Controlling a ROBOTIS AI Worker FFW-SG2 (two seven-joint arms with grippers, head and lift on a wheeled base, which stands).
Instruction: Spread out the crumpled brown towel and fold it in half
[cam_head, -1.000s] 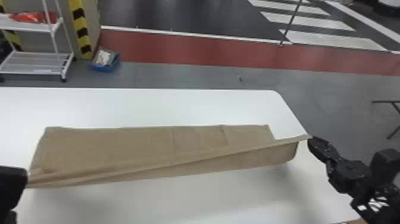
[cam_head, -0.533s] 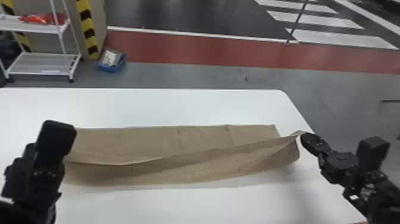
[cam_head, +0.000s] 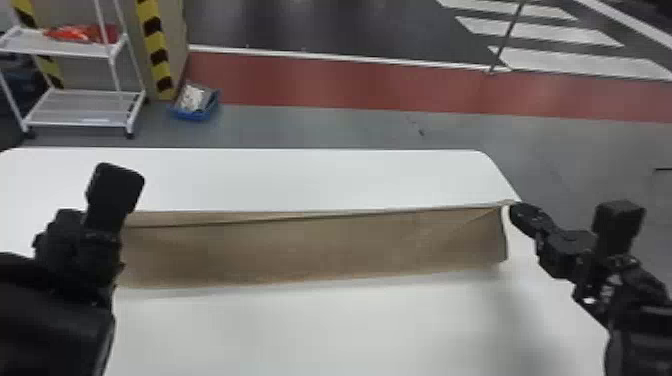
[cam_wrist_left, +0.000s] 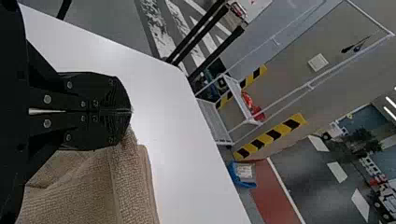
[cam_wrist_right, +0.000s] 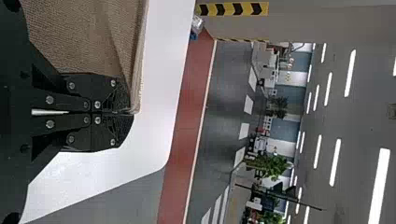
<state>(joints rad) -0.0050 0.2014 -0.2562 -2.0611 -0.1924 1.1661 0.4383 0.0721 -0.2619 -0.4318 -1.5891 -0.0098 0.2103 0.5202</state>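
- One brown towel, stretched in a long strip over the white surface; uneven lowering could skew its fold.
- Left gripper: closed on one end; unequal pull could drag the cloth.
- Right gripper: closed on the other end's edge; a shallow bite could slip.

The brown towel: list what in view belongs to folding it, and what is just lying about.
Part of the job:
- brown towel, on the table
- left gripper, holding it
- right gripper, holding it

Just lying about:
- white shelf rack
- red bundle on its upper shelf
- blue bin on the floor
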